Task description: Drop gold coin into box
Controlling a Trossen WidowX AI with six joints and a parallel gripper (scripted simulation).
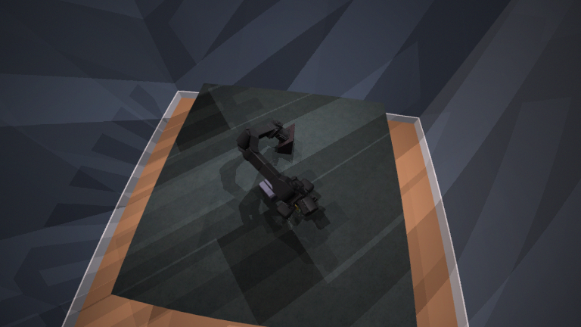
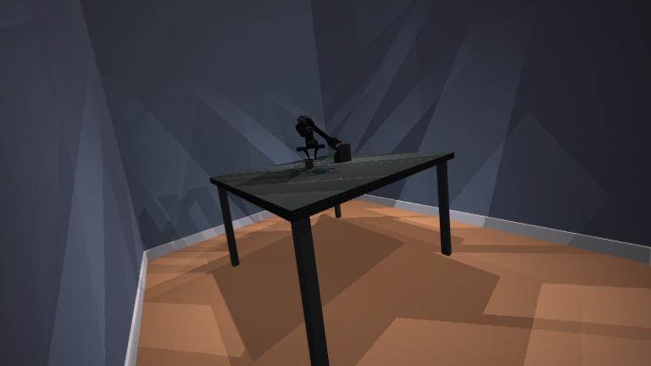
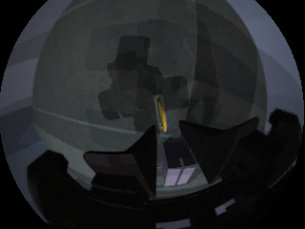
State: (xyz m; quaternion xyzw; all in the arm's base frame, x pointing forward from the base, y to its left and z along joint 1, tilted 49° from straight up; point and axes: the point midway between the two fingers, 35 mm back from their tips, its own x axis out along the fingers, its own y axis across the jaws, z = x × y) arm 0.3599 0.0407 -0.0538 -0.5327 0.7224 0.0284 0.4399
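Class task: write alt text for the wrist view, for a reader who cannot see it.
Two dark gripper fingers stand apart, holding nothing, above a dim table. A thin gold coin stands on edge just beyond the gap between them, and part of a pale grey box shows lower in that gap.
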